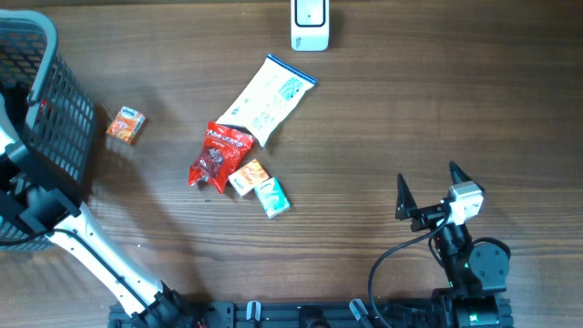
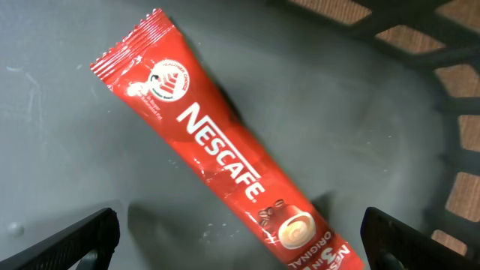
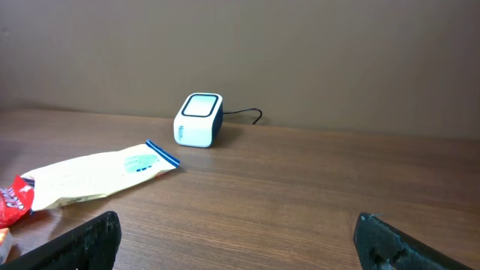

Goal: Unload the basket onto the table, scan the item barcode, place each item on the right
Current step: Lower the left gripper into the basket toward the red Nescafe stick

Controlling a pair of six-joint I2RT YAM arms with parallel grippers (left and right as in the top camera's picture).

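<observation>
Hovering inside the black basket (image 1: 66,118), the left tool (image 2: 240,240) is holding its fingers spread wide, and a red coffee sachet (image 2: 225,154) is lying flat on the grey basket floor between them, gripped by neither. The right tool (image 1: 427,175) is also standing spread and empty over the near right part of the desk (image 1: 437,100). A white scanner (image 1: 310,23) is sitting at the far edge, well apart from both. A white pouch (image 1: 271,98), a red packet (image 1: 219,153) and 2 small boxes (image 1: 248,175) are lying clustered mid-desk, while 1 orange box (image 1: 126,125) is resting near the basket.
</observation>
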